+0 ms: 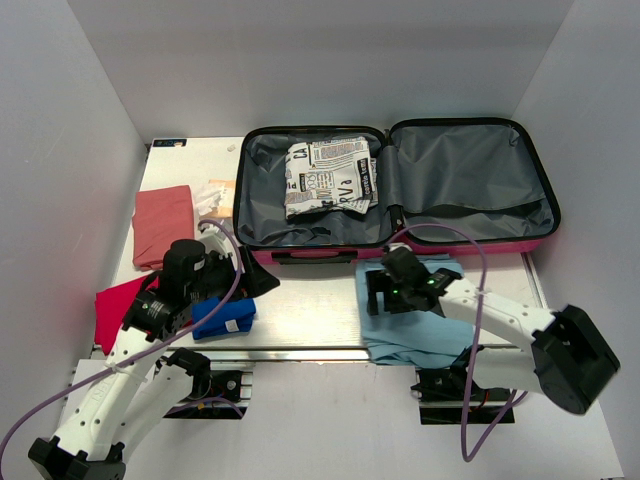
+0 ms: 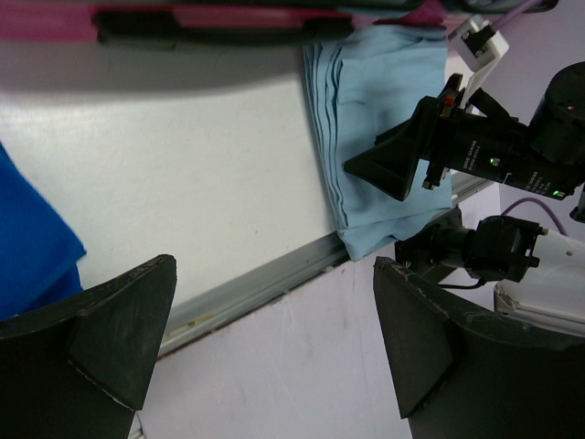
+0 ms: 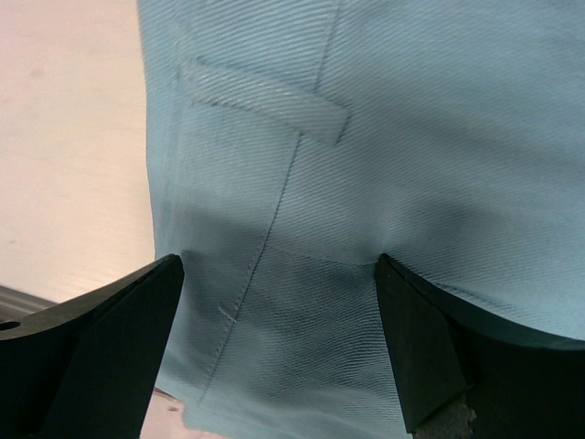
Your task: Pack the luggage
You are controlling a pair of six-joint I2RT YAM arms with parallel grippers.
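Pale-blue folded cloth (image 1: 400, 335) lies at the table's (image 1: 310, 305) near edge under the right gripper (image 3: 277, 274), jaws wide apart, empty. The left gripper (image 2: 274, 274), equally wide and empty, hovers by a blue cloth (image 1: 225, 318) near the left edge. The luggage (image 1: 470, 170) lies open along the far edge, printed cloth (image 1: 328, 178) inside.

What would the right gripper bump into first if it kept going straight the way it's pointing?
The folded light blue cloth. The right gripper points straight at it, jaws open, and the cloth fills its view. How near it is, I can't tell.
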